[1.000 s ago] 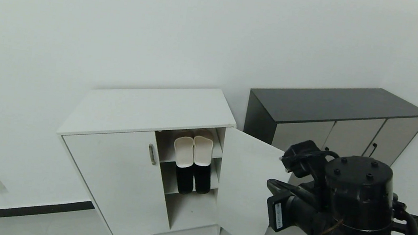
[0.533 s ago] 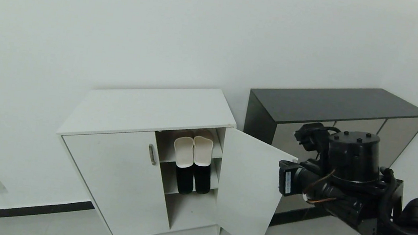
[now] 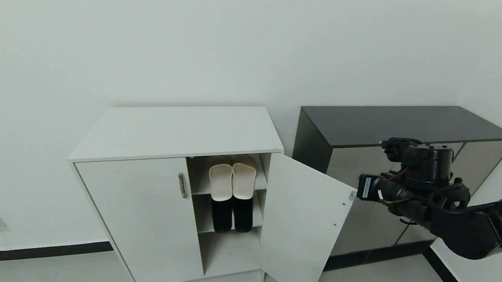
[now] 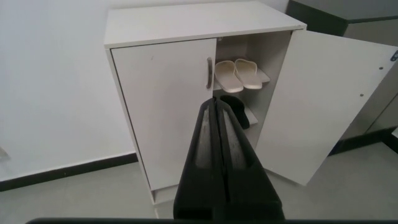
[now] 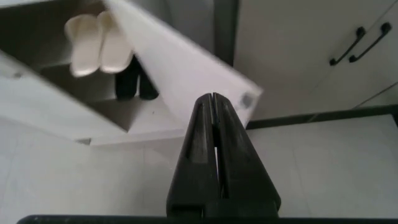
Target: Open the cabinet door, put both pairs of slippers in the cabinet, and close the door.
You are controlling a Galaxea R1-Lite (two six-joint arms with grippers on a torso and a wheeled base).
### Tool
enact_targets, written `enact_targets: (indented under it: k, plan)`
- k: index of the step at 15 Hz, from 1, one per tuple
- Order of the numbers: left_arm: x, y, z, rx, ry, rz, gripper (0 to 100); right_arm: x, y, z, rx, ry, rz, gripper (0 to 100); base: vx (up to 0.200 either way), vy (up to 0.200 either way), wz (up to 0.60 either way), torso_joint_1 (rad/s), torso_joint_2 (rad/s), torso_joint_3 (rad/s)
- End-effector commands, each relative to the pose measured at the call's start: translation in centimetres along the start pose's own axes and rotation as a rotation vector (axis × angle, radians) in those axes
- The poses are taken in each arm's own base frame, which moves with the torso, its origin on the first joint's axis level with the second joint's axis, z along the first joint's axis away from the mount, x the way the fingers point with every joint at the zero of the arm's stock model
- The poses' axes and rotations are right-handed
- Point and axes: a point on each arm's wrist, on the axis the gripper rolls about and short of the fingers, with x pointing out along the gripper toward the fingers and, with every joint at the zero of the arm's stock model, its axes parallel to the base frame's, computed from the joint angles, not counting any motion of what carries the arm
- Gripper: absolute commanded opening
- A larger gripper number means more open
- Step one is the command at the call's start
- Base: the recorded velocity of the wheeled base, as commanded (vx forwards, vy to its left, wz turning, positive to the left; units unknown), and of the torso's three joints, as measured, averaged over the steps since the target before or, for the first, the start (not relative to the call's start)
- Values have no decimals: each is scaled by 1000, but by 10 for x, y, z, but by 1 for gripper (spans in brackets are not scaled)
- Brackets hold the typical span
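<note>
- Head view: the white cabinet (image 3: pixel 175 131) stands against the wall, its left door (image 3: pixel 141 214) shut and its right door (image 3: pixel 298 223) swung wide open.
- White slippers (image 3: pixel 231 182) lie side by side on the upper shelf, and black slippers (image 3: pixel 232 213) on the shelf below.
- The right gripper (image 3: pixel 362 188) hangs in the air just beside the open door's outer edge, in front of a dark cabinet (image 3: pixel 401 123).
- Left wrist view: the left gripper (image 4: pixel 214 102) has its jaws pressed together and holds nothing. It is well back from the cabinet (image 4: pixel 186 22) and pointed at the opening.
- Past it are the handle (image 4: pixel 209 71), the white slippers (image 4: pixel 241 73), the black slippers (image 4: pixel 239 111) and the open door (image 4: pixel 329 106).
- Right wrist view: the right gripper (image 5: pixel 214 99) has its jaws fully together and empty, close to the door (image 5: pixel 180 59) near its free edge; I cannot tell if they touch.
- Both pairs (image 5: pixel 99 43) (image 5: pixel 134 84) sit on their shelves beyond the door.
- The dark cabinet (image 5: pixel 298 50) and the floor (image 5: pixel 323 168) lie behind.
</note>
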Motion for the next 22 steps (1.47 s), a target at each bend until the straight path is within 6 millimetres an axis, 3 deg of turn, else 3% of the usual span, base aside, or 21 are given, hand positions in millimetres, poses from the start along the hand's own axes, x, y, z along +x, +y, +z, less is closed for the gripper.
enact_targets:
  k: [1, 6, 13, 18, 22]
  plan:
    - [0, 0, 0, 0, 0, -1, 0, 28, -19, -14, 17, 25, -17, 0, 0, 0, 0, 0, 0, 0]
    - [0, 0, 0, 1, 0, -3, 0, 69, -25, -25, 43, -15, -6, 0, 0, 0, 0, 0, 0, 0]
    - [0, 0, 0, 1, 0, -4, 0, 94, -30, -41, 47, -5, -16, 0, 0, 0, 0, 0, 0, 0]
    - [0, 0, 0, 1, 0, -4, 0, 93, -28, -42, 45, 0, -14, 0, 0, 0, 0, 0, 0, 0]
    - [0, 0, 0, 1, 0, -4, 0, 63, 1, -41, 20, 25, 50, 0, 0, 0, 0, 0, 0, 0]
